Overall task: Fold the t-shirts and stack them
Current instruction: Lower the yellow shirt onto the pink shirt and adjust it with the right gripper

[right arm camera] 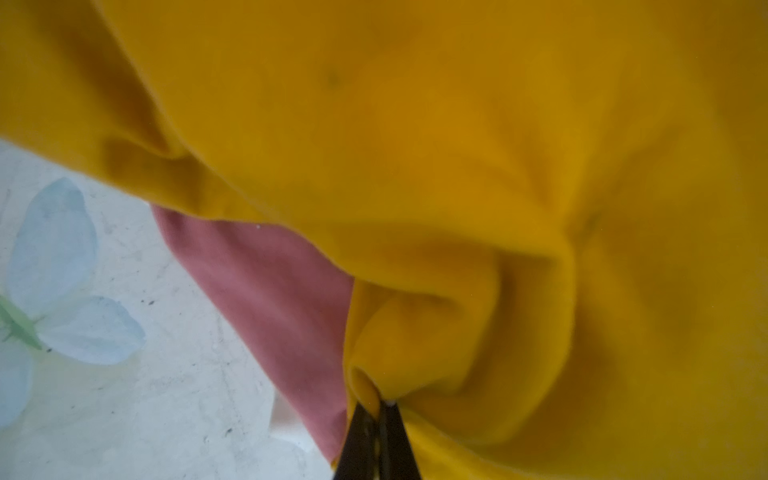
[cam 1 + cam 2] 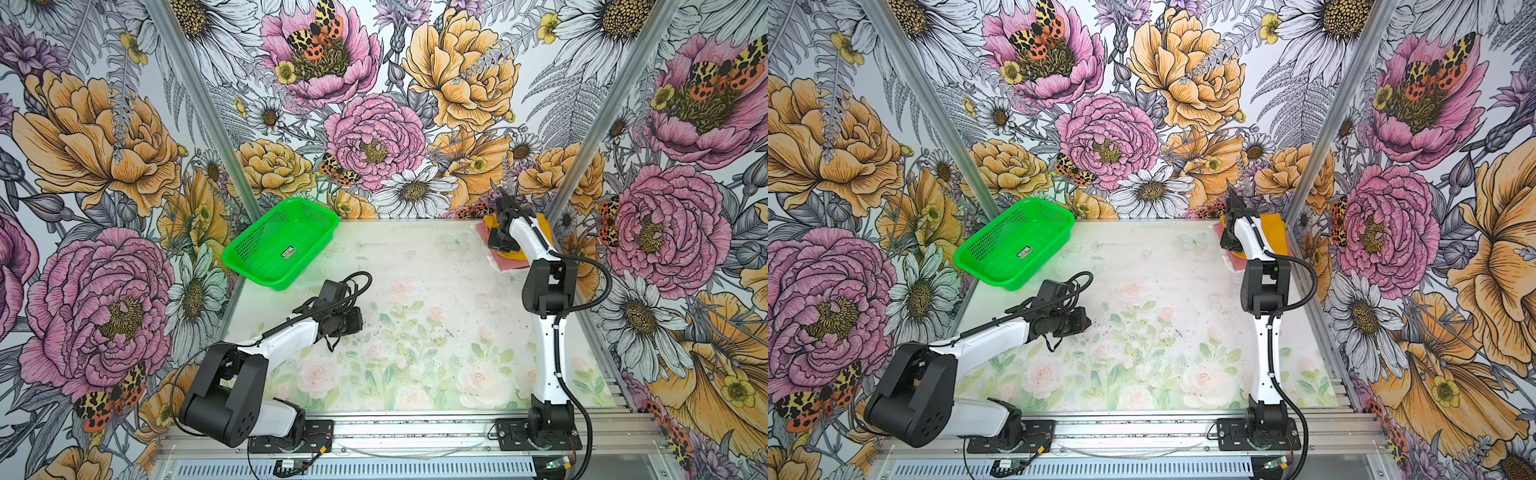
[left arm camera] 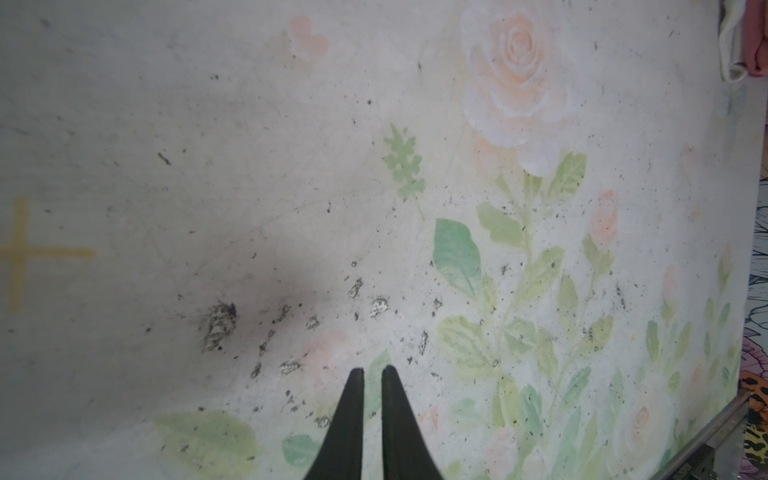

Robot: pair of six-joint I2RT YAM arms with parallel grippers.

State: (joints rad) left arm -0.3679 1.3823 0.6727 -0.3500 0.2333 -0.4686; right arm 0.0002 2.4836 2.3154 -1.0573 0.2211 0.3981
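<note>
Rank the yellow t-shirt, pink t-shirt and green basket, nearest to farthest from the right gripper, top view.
1. Yellow t-shirt: pinched in the right gripper, far right corner.
2. Pink t-shirt: just beneath the yellow one.
3. Green basket: far left corner.

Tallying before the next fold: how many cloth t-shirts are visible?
2, far right corner: mustard-yellow cloth tee, pinched by the right gripper, atop dusty pink tee. White cloth edge alongside may be another.
</note>
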